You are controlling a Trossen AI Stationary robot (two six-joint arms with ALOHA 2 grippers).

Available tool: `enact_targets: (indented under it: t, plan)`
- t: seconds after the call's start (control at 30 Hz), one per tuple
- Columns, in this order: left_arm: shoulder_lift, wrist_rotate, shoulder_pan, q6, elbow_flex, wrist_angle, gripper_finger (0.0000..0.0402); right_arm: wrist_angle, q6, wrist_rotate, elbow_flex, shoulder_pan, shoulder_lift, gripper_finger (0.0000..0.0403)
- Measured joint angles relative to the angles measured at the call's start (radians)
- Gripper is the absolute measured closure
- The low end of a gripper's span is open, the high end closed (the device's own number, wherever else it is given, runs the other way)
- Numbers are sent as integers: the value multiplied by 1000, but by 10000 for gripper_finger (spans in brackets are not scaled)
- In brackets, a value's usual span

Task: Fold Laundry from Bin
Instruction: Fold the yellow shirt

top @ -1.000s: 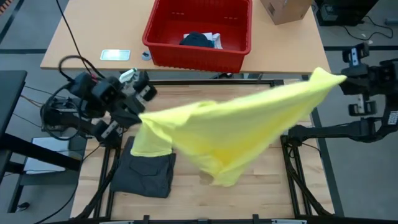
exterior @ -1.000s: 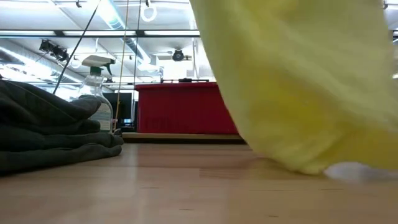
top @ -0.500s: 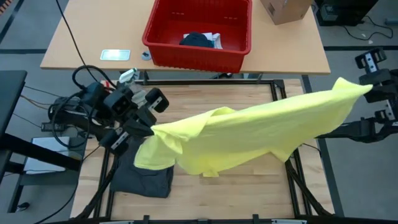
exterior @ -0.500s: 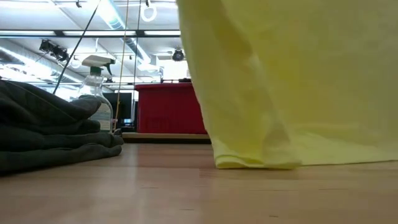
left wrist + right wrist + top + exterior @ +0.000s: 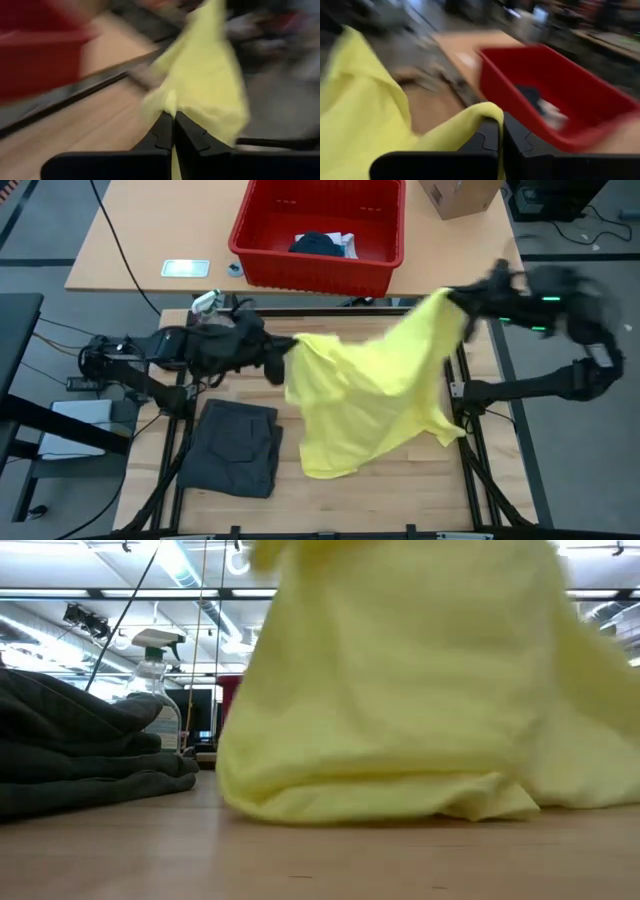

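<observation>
The bright yellow garment (image 5: 370, 395) hangs between my two grippers over the wooden table. Its lower edge (image 5: 380, 802) lies bunched on the tabletop. My left gripper (image 5: 285, 350) is shut on its left upper corner. My right gripper (image 5: 462, 300) is shut on its right upper corner, near the table's far right. A folded dark grey garment (image 5: 235, 445) lies flat at the near left. The red bin (image 5: 320, 265) stands beyond the far edge, with dark and white laundry (image 5: 322, 244) inside. My left gripper pinches a bunched corner of the yellow garment (image 5: 167, 100) between its two shut fingers, coming in about level from the table's left. The cloth runs away from the fingers and sags toward the table. How many layers it holds I cannot tell. My right gripper pinches a folded edge of the yellow garment (image 5: 487, 112) between its shut fingers, coming in about level from the table's right. The cloth curls over the fingertips and hangs down from them, slack.
A cardboard box (image 5: 457, 195) and a small flat device (image 5: 185, 268) sit on the far table by the bin. A spray bottle (image 5: 157, 680) stands behind the grey garment. Bare wood shows at the near right (image 5: 420, 490).
Both grippers have come toward each other and sunk. The left went right and toward the far edge. The right swung out right, then came back left. Both turned to point about level. The yellow garment was stretched wide in the air; now it hangs narrower and slack, with its lower edge on the table.
</observation>
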Motion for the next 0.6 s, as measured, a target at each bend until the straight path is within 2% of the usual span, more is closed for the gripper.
enact_targets:
  t: [0.07, 0.13, 0.2, 0.3, 0.37, 0.47, 0.6]
  plan:
    - [0, -47, 45, -102, 0, -157, 391, 53, -49, 92, -64, -31, 59, 396]
    - [5, -73, 91, -168, 0, -288, 391, 119, -82, 127, -130, -79, 123, 396]
    - [8, -78, 145, -215, 0, -409, 391, 214, -93, 96, -201, -139, 192, 396]
    - [22, -83, 227, -265, 0, -571, 391, 396, -91, -6, -294, -231, 289, 396]
    - [27, -91, 282, -266, -21, -646, 391, 527, -89, -26, -344, -280, 362, 393]
    - [40, -79, 362, -234, -92, -635, 391, 644, -79, -22, -377, -334, 483, 376]
    - [49, 25, 452, -127, -198, -538, 391, 638, -5, -23, -351, -368, 590, 333]
